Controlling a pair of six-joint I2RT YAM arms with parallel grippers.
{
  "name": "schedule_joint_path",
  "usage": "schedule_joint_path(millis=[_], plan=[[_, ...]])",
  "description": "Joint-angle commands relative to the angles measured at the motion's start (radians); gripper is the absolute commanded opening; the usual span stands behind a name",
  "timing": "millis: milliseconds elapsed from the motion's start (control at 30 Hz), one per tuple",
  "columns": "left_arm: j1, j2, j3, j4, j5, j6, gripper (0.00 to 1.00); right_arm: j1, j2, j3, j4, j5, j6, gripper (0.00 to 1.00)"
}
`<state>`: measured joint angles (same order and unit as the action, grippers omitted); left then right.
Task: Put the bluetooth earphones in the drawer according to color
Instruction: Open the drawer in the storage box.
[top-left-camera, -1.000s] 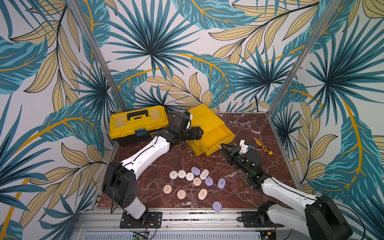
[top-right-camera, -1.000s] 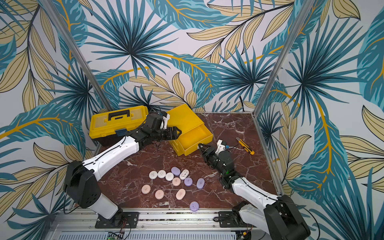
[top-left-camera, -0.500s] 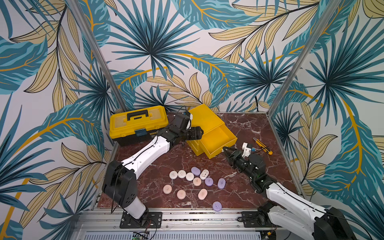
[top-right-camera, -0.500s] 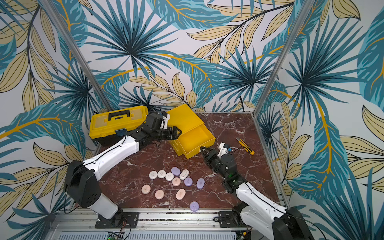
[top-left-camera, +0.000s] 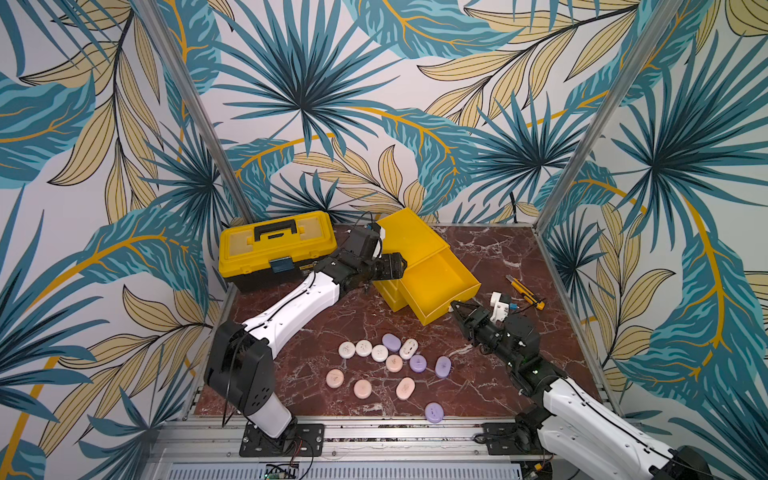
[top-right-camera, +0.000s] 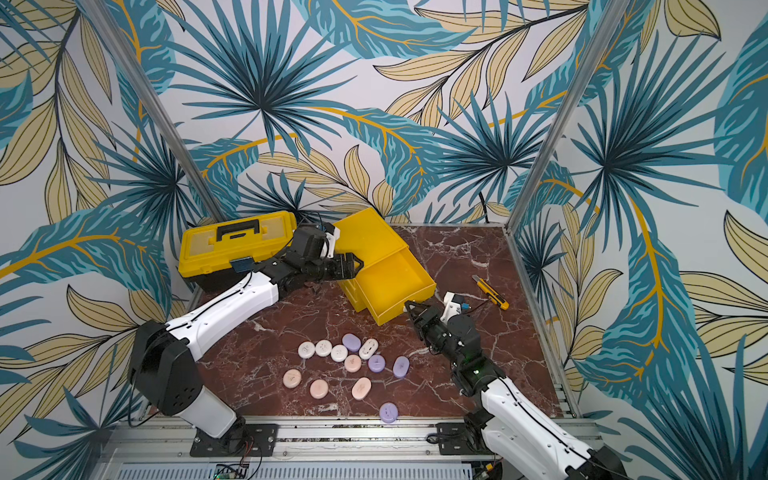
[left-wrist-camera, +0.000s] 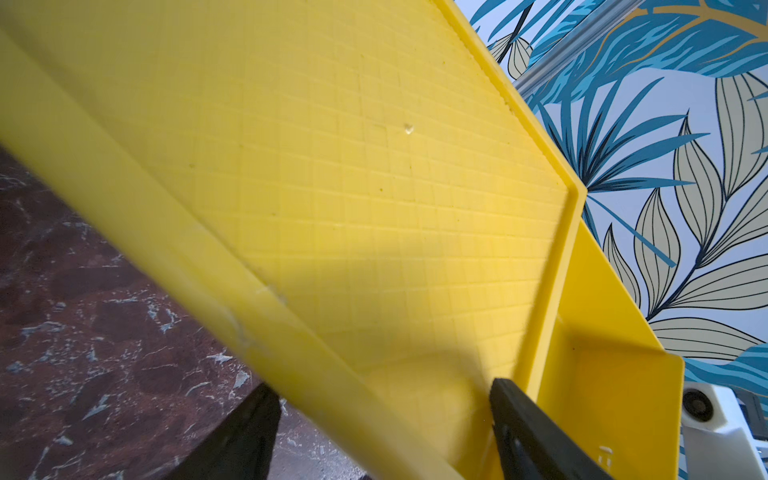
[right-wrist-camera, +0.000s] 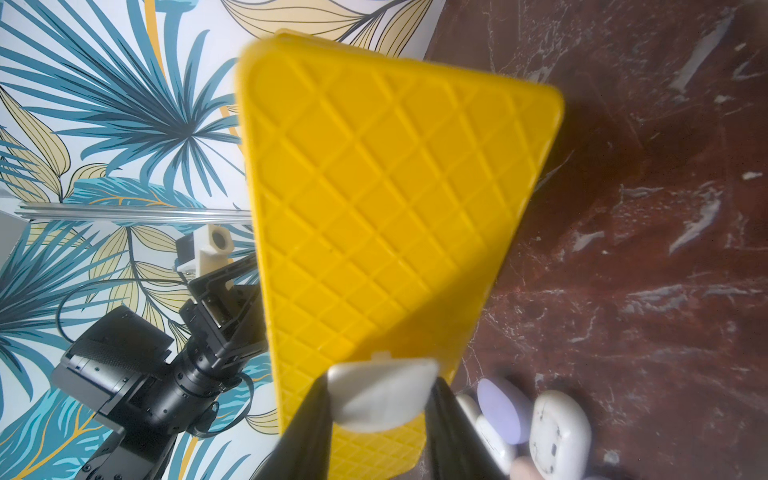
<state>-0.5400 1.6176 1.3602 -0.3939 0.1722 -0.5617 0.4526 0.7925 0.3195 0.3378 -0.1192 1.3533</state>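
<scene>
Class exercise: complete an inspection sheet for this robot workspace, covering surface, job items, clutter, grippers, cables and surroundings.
Surface: red marble table, no spills seen.
Job's things: twelve earphone cases loose on the table, four white, four purple, four pink; chest with top drawer pulled out, empty.
Clutter: shut toolbox; utility knife.
Grippers: right gripper shut on the drawer's white handle; left gripper, fingers astride the chest's edge, grip unclear.
Cables: black cable down the back wall.
Surroundings: leaf-print walls on three sides.
</scene>
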Motion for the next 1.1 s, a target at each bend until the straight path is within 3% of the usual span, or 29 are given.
schedule_joint_path(millis=[0,733,933,1067], plan=[[0.003,0.047,-0.003,-0.065,-0.021,0.014,0.83,0.006,-0.010,-0.037,-0.119,0.017,-0.039,0.33],[0.003,0.036,-0.006,-0.081,-0.019,0.022,0.83,-0.004,-0.078,-0.004,-0.230,0.084,-0.089,0.34],[0.003,0.041,-0.005,-0.079,-0.014,0.022,0.83,-0.020,-0.039,0.003,-0.210,0.070,-0.089,0.34],[0.002,0.040,-0.004,-0.083,-0.015,0.024,0.83,-0.022,-0.015,0.004,-0.192,0.063,-0.088,0.41]])
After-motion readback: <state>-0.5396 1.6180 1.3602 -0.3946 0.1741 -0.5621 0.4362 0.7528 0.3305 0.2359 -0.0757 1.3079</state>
